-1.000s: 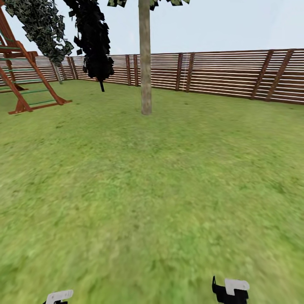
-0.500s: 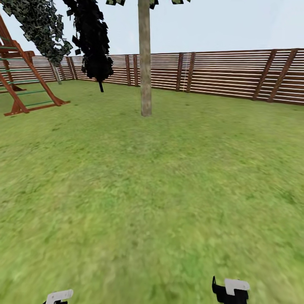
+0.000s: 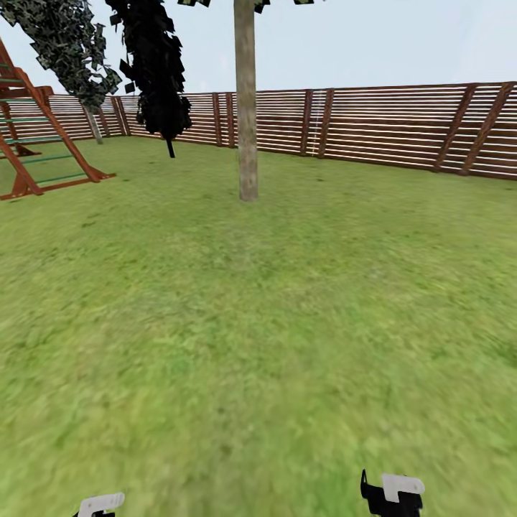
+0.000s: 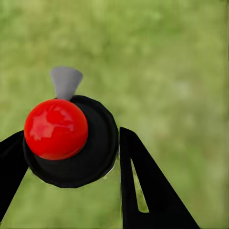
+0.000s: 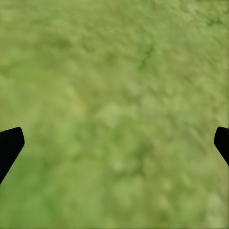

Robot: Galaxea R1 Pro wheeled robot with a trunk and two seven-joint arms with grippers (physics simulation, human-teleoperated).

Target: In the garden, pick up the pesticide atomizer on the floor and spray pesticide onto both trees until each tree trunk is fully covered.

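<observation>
In the left wrist view, my left gripper is shut on the pesticide atomizer, a black round body with a red ball top and a grey nozzle, held over the grass floor. My right gripper is open, with grass between its black fingertips. The head view shows a tree trunk, pale grey-tan and straight, standing ahead on the lawn. A second tree with green-and-white leaves leans at the far left by the fence. Both wrists, left and right, peek in at the bottom edge.
A reddish-brown slat fence closes the lawn at the back. A near-black conifer stands left of the near trunk. A red-brown wooden play frame with green rungs occupies the far left. Open grass lies between me and the trunk.
The whole head view has shifted: the trunk base sits slightly lower and the play frame further left, so the camera has moved towards the tree. Both grippers keep their places.
</observation>
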